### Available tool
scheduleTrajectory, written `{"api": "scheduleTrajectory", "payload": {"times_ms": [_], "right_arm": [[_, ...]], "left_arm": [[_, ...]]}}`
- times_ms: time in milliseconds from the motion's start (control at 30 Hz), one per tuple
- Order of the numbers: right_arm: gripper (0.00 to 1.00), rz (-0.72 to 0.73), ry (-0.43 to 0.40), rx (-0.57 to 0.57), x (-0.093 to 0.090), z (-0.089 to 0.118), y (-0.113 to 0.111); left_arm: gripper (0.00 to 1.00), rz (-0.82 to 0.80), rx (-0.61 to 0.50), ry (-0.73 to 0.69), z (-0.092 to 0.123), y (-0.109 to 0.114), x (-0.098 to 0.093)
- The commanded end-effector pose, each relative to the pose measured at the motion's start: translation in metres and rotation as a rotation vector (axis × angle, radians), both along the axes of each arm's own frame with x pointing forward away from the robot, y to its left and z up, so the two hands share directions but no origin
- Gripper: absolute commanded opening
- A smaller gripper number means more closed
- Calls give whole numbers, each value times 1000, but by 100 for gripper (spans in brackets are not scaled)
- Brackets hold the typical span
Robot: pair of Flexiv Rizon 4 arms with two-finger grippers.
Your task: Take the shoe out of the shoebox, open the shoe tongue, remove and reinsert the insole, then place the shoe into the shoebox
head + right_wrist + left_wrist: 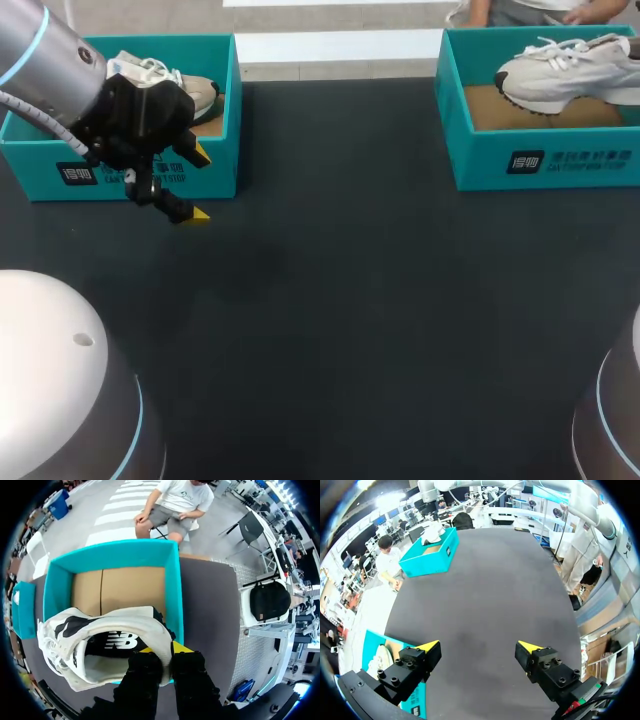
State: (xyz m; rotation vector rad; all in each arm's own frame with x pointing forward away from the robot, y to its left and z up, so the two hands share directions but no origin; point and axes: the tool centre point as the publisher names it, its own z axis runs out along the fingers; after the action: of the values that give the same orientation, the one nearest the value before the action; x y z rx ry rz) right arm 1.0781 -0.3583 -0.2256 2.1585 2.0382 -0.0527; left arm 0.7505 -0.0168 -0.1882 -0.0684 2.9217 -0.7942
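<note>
Two teal shoeboxes (222, 160) (480, 160), one pale shoe (198, 92) (560, 75) each

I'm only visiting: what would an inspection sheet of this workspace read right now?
Surface: dark table.
Job's things: left shoe in left box; right shoe in or just above right box.
Clutter: nothing seen.
Grippers: left gripper open, over the table beside the left box; right gripper shut on the right shoe's heel rim.
Cables: one cable along the left arm.
Surroundings: nothing seen reaching over the table.
</note>
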Motion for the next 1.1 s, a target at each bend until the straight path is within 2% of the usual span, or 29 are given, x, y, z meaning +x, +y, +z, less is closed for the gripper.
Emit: {"api": "scheduleTrajectory", "payload": {"times_ms": [33,267,500,1100], "right_arm": [[0,-35,-10,14,9,-15,-4],[0,-38,-9,-13,19,-29,-5],[0,-20,18,-54,22,-47,0],[0,-16,83,-40,-11,-72,1]], "left_arm": [[100,0,1,-2,-1,1,-1],[100,0,1,-2,-1,1,-1],[100,0,1,-2,-1,1,-1],[100,0,1,-2,-1,1,-1]]}}
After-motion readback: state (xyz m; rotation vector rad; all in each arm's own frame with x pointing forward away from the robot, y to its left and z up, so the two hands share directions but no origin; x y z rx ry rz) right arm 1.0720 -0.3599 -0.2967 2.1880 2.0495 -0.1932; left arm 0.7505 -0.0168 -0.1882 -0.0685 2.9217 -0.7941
